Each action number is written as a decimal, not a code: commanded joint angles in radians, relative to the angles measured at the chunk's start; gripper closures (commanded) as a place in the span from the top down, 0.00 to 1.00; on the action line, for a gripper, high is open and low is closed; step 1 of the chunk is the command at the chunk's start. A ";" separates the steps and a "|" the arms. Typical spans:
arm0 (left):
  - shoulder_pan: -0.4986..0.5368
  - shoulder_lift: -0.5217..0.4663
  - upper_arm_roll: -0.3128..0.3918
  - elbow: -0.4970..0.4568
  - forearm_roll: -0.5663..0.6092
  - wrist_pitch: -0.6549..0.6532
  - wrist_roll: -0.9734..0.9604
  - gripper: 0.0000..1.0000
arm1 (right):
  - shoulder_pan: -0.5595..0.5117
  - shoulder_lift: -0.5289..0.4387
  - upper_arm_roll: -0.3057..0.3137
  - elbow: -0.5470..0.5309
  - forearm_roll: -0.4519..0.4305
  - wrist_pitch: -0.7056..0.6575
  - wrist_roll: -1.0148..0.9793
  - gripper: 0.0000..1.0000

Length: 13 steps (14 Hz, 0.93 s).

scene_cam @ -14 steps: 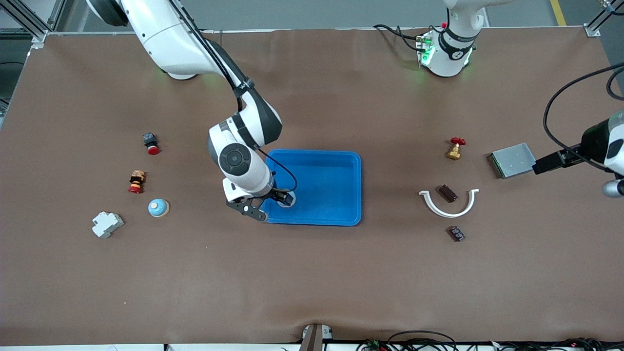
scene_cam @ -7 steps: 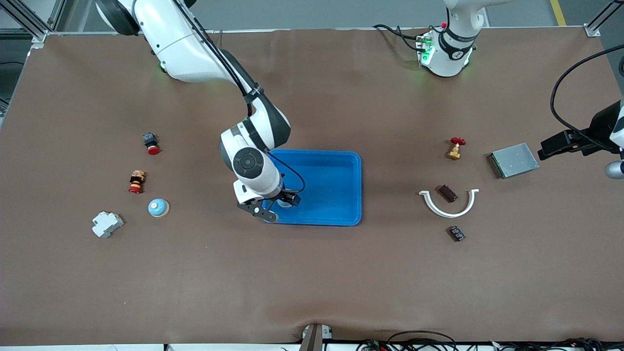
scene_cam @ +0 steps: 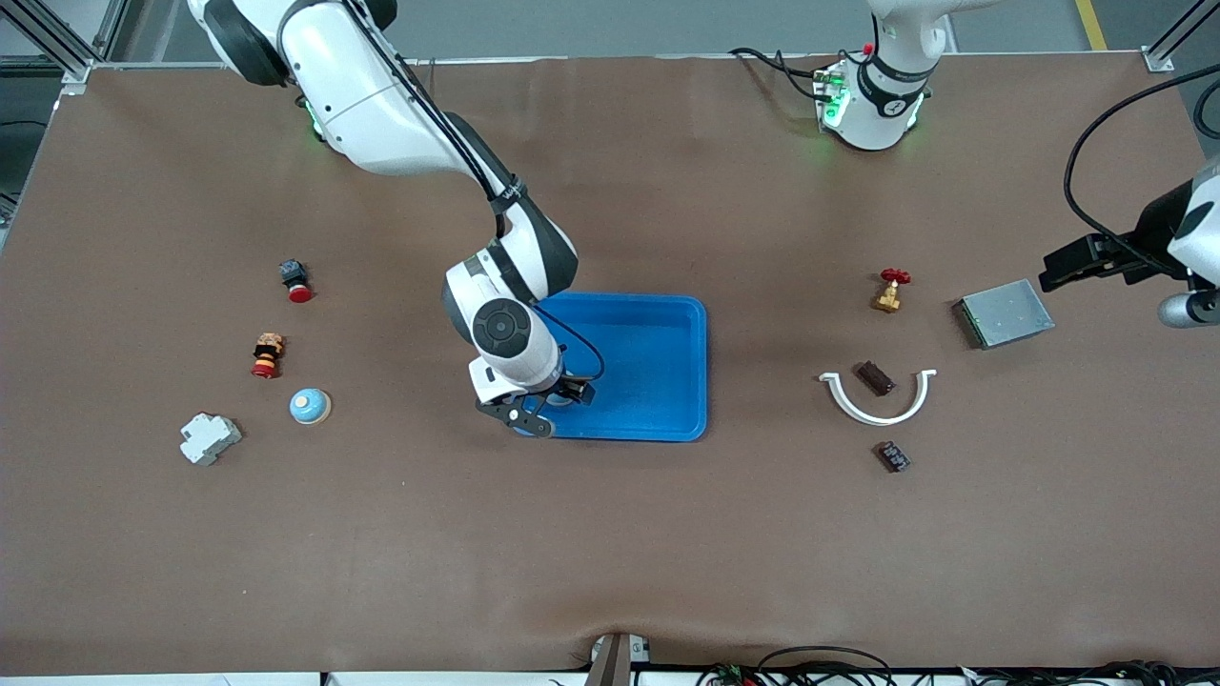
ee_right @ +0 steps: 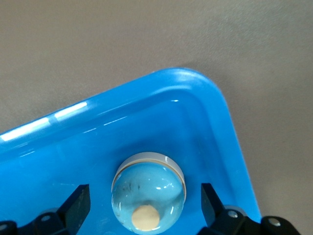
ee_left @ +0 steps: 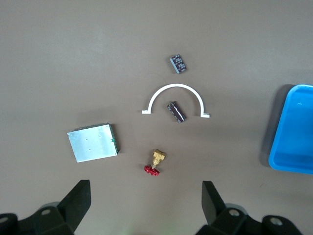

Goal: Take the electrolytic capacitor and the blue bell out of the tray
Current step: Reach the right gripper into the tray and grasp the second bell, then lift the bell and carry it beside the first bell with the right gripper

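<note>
A blue dome bell (ee_right: pixel 149 193) with a tan button sits in the blue tray (ee_right: pixel 146 103), in the corner nearest the front camera at the right arm's end. My right gripper (ee_right: pixel 145 205) is open just above it, a finger on either side and not touching. In the front view the right gripper (scene_cam: pixel 550 405) mostly hides this bell. A second blue bell (scene_cam: pixel 310 406) sits on the table toward the right arm's end. Two dark capacitors show: one (scene_cam: pixel 874 377) inside a white arc, one (scene_cam: pixel 893 456) nearer the camera. My left gripper (ee_left: pixel 146 205) is open and empty, high over the table near the left arm's end (scene_cam: pixel 1063 262).
A white arc bracket (scene_cam: pixel 877 408), a brass valve with a red handle (scene_cam: pixel 890 290) and a metal plate (scene_cam: pixel 1006 312) lie near the left arm's end. Two red push buttons (scene_cam: pixel 295 279) (scene_cam: pixel 268 354) and a white breaker (scene_cam: pixel 210 438) lie near the right arm's end.
My right gripper has shifted a little farther over the tray's corner, toward the left arm's end. My left hand has swung away from the front camera, near the metal plate.
</note>
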 commanded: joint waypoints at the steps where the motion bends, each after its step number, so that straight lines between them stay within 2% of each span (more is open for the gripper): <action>1: 0.010 -0.023 -0.016 -0.026 -0.011 0.020 -0.007 1.00 | 0.015 0.025 -0.012 0.032 -0.017 -0.007 0.009 1.00; 4: 0.017 0.011 -0.008 0.034 -0.003 0.015 0.010 1.00 | 0.016 0.028 -0.012 0.031 -0.017 -0.007 0.007 1.00; 5: 0.017 0.011 -0.008 0.055 -0.001 0.014 0.010 1.00 | 0.016 0.028 -0.012 0.031 -0.017 -0.007 0.007 0.80; 7: 0.010 0.010 -0.011 0.059 -0.001 0.012 0.005 1.00 | 0.016 0.034 -0.012 0.031 -0.017 -0.005 0.007 0.50; 8: 0.007 0.010 -0.011 0.059 -0.003 0.012 0.000 1.00 | 0.016 0.034 -0.012 0.032 -0.017 -0.005 0.006 0.32; 10: 0.018 0.001 -0.010 0.059 -0.020 0.004 0.000 1.00 | 0.016 0.034 -0.012 0.031 -0.018 -0.002 0.000 0.08; 13: 0.017 -0.025 -0.008 0.054 -0.020 -0.058 0.016 1.00 | 0.016 0.032 -0.012 0.032 -0.018 -0.002 -0.001 0.03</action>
